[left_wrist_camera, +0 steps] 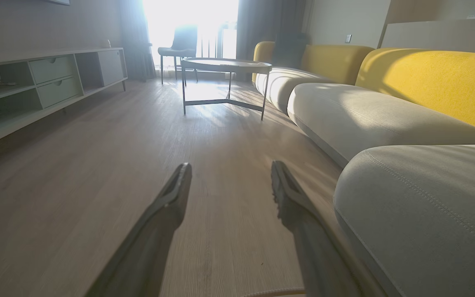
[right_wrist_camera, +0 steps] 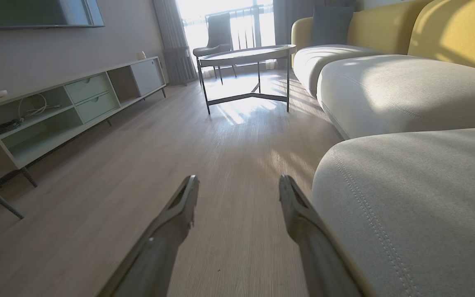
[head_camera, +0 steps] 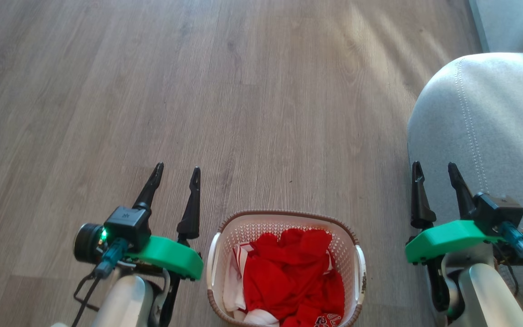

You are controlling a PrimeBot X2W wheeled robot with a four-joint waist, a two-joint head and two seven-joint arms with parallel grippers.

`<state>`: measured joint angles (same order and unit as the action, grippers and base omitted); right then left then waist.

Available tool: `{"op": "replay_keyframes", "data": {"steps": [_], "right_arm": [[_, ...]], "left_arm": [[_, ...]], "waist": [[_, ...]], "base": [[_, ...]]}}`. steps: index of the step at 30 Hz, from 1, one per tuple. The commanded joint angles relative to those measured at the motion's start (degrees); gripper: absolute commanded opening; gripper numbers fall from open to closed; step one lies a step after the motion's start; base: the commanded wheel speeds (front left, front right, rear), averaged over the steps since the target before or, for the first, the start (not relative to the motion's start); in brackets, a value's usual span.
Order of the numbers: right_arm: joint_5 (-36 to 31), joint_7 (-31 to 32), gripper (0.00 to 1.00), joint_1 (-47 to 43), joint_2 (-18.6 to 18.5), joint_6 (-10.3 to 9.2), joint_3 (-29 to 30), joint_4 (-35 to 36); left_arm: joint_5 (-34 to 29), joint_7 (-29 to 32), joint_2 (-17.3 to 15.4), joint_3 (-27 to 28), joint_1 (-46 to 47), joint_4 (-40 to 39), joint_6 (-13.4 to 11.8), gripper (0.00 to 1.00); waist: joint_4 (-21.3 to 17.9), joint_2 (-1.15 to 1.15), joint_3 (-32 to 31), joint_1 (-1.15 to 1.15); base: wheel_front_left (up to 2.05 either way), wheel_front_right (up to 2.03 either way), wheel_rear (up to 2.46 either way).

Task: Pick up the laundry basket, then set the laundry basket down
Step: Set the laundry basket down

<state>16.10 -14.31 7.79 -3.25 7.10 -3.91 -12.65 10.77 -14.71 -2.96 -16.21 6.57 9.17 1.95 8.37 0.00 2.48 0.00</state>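
Note:
The laundry basket (head_camera: 225, 229), white perforated plastic with a brown rim and white side handles, stands on the wood floor at the bottom centre of the head view, holding red and white clothes. My left gripper (head_camera: 176, 170) is open to the basket's left, fingers pointing away over bare floor, apart from the basket. To the basket's right my right gripper (head_camera: 435, 168) is open too, close beside a grey sofa cushion. Both wrist views show spread fingers with nothing between them: left gripper (left_wrist_camera: 230, 167), right gripper (right_wrist_camera: 239, 180).
A grey sofa seat (head_camera: 488, 118) fills the right side, with yellow backrests (left_wrist_camera: 435, 78) behind it. A round coffee table (left_wrist_camera: 226, 66) and a chair (right_wrist_camera: 217, 39) stand further off. A low TV cabinet (right_wrist_camera: 68, 107) runs along the left wall.

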Motion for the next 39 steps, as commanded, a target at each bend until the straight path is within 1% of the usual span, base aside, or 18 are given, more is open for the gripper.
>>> {"op": "replay_keyframes", "data": {"steps": [1, 11, 39], "right_arm": [[-0.30, -0.69, 1.00, 1.53, 0.37, 0.39, -1.43, 2.27], [-0.35, -0.69, 1.00, 1.97, 0.37, 0.39, -0.82, 2.19], [-0.17, -0.69, 1.00, 1.45, 0.37, 0.39, -1.45, 1.37]], "left_arm": [[0.11, -0.29, 0.08, 1.47, 1.68, -1.96, 0.00, 1.00], [1.30, -0.29, 0.08, 1.65, 1.54, -1.67, 0.37, 1.00], [3.42, -0.29, 0.08, 2.47, 0.51, -0.10, 0.68, 1.00]], "waist": [[0.02, 0.00, 0.02, 0.00], [0.14, 0.00, -0.07, 0.00], [-0.44, 0.00, -2.44, 0.00]], "base": [[0.00, 0.00, 0.00], [0.00, 0.00, 0.00], [0.00, 0.00, 0.00]]}}
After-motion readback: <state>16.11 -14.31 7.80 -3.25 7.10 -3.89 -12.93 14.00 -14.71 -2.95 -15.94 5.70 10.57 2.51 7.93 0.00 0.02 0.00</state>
